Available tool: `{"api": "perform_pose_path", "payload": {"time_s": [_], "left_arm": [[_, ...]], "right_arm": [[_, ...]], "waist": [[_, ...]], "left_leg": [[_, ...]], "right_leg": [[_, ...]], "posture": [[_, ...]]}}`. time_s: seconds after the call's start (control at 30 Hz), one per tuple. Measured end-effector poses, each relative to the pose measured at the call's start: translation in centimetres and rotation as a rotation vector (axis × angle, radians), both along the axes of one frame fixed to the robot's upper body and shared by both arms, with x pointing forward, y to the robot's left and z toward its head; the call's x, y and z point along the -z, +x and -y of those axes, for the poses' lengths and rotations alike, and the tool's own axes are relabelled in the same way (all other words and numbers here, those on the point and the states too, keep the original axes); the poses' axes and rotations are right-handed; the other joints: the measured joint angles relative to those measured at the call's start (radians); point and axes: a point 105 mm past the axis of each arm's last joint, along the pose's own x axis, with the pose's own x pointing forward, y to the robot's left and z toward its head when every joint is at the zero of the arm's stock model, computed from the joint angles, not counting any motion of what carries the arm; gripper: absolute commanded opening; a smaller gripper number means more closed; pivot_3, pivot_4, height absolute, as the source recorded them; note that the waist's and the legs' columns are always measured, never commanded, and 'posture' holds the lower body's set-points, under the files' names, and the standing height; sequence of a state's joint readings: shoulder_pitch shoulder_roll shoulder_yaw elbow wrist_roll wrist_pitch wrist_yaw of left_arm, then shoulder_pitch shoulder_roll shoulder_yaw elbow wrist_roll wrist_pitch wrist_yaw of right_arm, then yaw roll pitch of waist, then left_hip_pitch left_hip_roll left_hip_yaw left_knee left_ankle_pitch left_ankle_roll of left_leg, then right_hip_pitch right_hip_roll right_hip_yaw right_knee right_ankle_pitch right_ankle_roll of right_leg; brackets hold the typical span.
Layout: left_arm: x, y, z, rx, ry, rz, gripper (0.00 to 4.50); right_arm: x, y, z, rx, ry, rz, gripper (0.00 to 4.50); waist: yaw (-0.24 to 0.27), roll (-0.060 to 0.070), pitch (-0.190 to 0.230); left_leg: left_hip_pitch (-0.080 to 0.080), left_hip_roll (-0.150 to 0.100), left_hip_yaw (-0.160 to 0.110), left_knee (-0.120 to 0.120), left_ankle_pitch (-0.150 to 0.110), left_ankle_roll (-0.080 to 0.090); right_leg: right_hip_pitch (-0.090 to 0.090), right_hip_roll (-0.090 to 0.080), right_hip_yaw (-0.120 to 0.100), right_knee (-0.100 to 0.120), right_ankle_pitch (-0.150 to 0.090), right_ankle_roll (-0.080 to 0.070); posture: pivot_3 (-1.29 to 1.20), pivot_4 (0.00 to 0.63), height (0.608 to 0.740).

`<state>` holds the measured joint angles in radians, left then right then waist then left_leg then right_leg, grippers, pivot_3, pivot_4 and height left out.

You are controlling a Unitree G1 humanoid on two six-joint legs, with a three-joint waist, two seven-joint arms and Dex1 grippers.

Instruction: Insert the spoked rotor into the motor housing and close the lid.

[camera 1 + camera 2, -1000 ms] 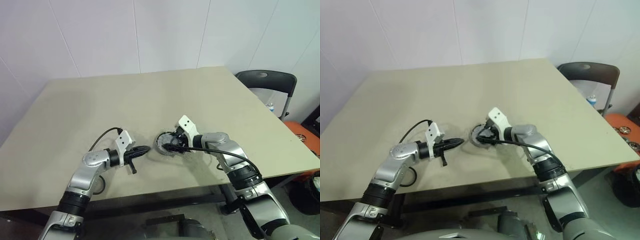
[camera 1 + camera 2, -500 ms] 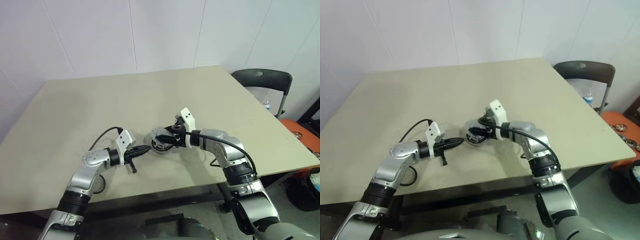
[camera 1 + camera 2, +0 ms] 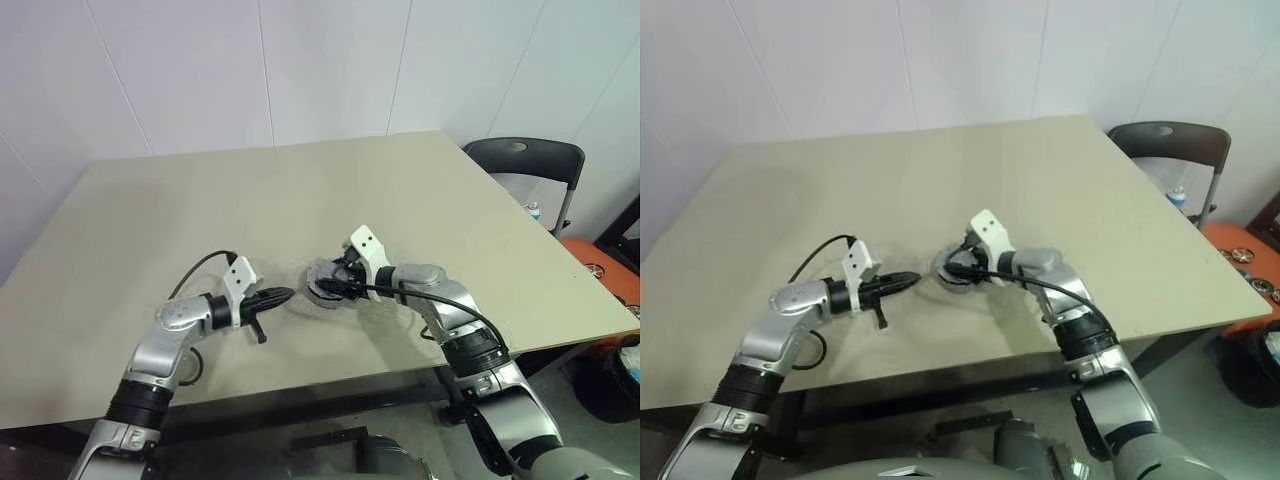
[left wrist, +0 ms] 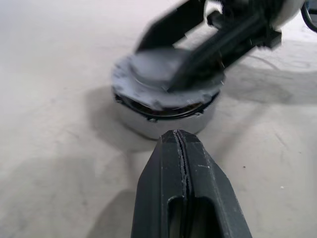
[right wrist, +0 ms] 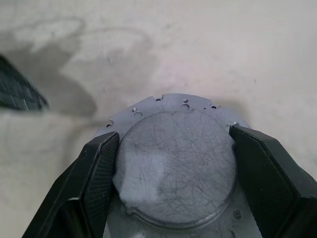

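Right gripper (image 5: 173, 163): the two black fingers (image 5: 94, 173) stand wide apart, one against each side of the raised round centre of the lid (image 5: 176, 163). They bracket and pinch this grey, scratched disc face. The flange of the lid, with small holes and notches along its edge, projects just beyond the fingertips.

In the left wrist view the lid (image 4: 163, 79) sits tilted on top of the motor housing (image 4: 163, 116), not flush: a dark gap with something coppery inside shows between the lid's edge and the silvery wall of the housing. Whether the spoked rotor lies inside cannot be told; the lid covers the interior.

Left gripper (image 4: 181, 139): fingers pressed together to a closed point, holding nothing. Its tip lies just beside the housing wall, near but apart from it, and points at the side opposite the right gripper.

In the head views the housing with the lid (image 3: 325, 285) stands on the tan table (image 3: 250, 200), between the two grippers, with the left gripper (image 3: 283, 295) just beside it and the right gripper (image 3: 335, 288) over it
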<state>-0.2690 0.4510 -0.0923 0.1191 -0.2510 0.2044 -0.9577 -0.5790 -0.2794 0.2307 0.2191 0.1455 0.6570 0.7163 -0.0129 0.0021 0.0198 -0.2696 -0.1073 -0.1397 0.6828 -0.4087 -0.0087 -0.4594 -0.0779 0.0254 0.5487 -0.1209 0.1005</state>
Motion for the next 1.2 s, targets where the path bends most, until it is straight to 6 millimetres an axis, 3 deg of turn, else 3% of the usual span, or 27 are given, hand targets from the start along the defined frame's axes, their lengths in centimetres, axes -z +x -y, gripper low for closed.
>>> {"api": "perform_pose_path", "payload": {"time_s": [0.6,1.2], "left_arm": [[0.00,0.14,-0.45,-0.011,0.001,0.013,0.00],[0.31,0.20,-0.55,-0.016,-0.001,0.007,0.00]], "right_arm": [[0.32,0.37,0.36,0.022,-0.020,0.043,3.18],[0.38,-0.48,0.68,-0.010,-0.088,0.001,3.18]], "waist": [[0.002,0.000,0.000],[0.008,0.000,-0.003]], "left_leg": [[0.000,0.000,0.000,0.000,0.000,0.000],[0.001,0.000,0.000,0.000,-0.001,0.001]], "right_leg": [[0.001,0.000,0.000,0.000,0.000,0.000],[0.002,-0.001,0.000,-0.001,0.000,0.000]], "posture": [[0.00,0.000,0.740],[0.00,0.000,0.740]]}}
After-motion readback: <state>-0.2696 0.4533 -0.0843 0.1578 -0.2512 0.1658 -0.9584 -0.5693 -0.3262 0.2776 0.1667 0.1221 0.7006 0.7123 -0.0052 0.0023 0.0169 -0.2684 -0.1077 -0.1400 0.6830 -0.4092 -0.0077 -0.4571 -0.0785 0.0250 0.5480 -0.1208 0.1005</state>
